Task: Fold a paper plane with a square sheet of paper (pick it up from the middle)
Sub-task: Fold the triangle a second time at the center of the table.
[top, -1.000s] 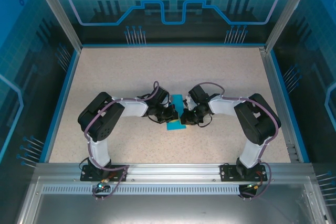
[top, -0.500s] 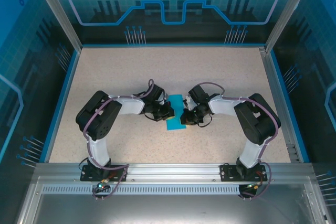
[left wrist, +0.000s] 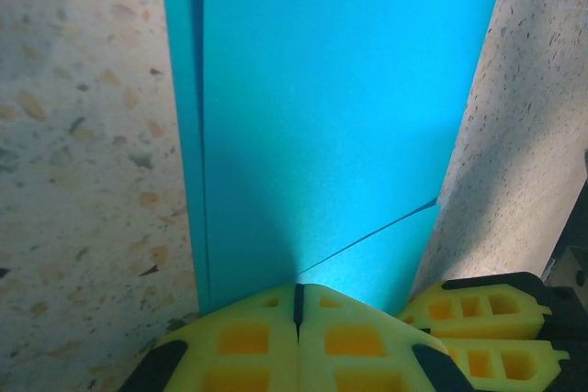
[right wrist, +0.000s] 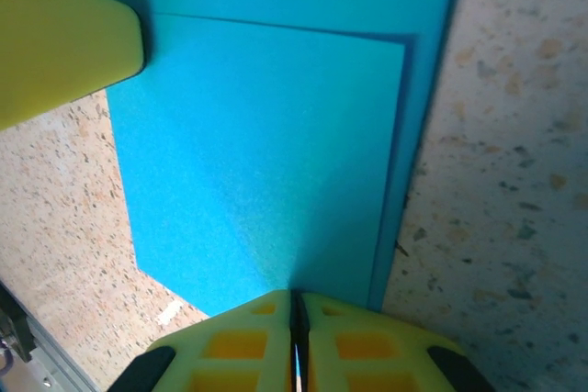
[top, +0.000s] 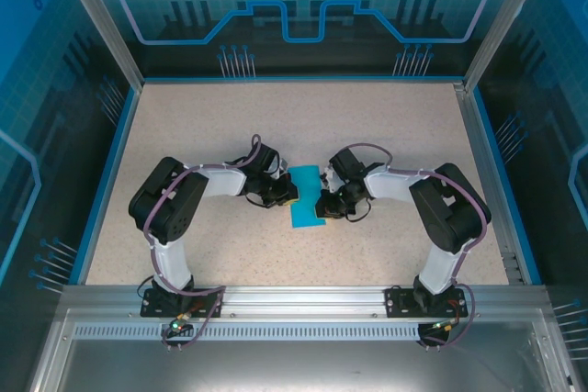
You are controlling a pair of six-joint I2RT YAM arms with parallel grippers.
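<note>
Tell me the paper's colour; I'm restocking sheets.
Plain teal-blue paper, clearest in the left wrist view.

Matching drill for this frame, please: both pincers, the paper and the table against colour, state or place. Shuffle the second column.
Column 1
1. left pincer
2. right pincer
3. square sheet of paper
4. table

Column 2
A. speckled beige
B. shut, tips at the paper's right side
C. teal-blue, folded into overlapping layers, lying flat
D. shut, tips at the paper's left side

Pairs: 1-D, 2-B, 3-C, 4-A
</note>
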